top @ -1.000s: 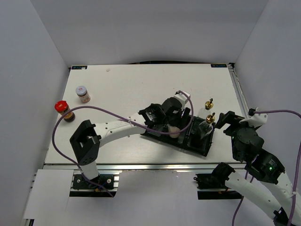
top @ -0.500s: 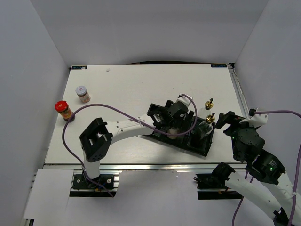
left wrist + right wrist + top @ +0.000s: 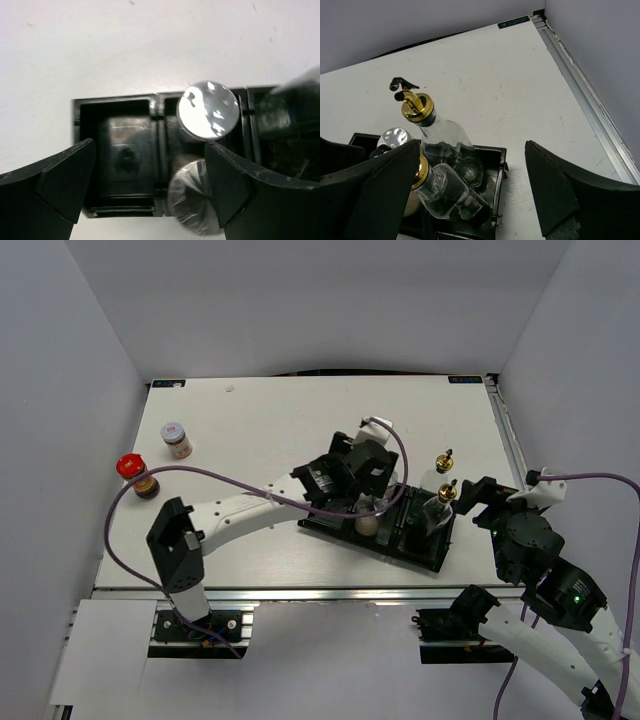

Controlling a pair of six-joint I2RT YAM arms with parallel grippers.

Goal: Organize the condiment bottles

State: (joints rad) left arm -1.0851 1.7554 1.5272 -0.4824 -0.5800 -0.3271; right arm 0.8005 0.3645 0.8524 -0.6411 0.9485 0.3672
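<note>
Sitting on the white table [image 3: 300, 410] are two clear glass bottles [image 3: 445, 140] with gold pourers, two silver-capped shakers [image 3: 208, 110], one red-capped brown jar [image 3: 135, 473], one small pale-lidded jar [image 3: 176, 439] and one black tray [image 3: 115, 101] of three compartments. Both jars are standing close to the table's left edge, well apart from the tray. Bare tabletop is lying between them and the tray and stretching on to the far edge. The tray is lying slightly askew toward the front right of the table. Its right-end compartment is holding both bottles. The middle one is holding both shakers, the nearer one blurred but seemingly upright. The left-end one is showing only its black floor. The left gripper [image 3: 150, 172] is hovering above the tray with fingers spread wide, gripping nothing. The right gripper [image 3: 472, 170] is hanging just right of the bottles, its fingers likewise spread and touching nothing.
</note>
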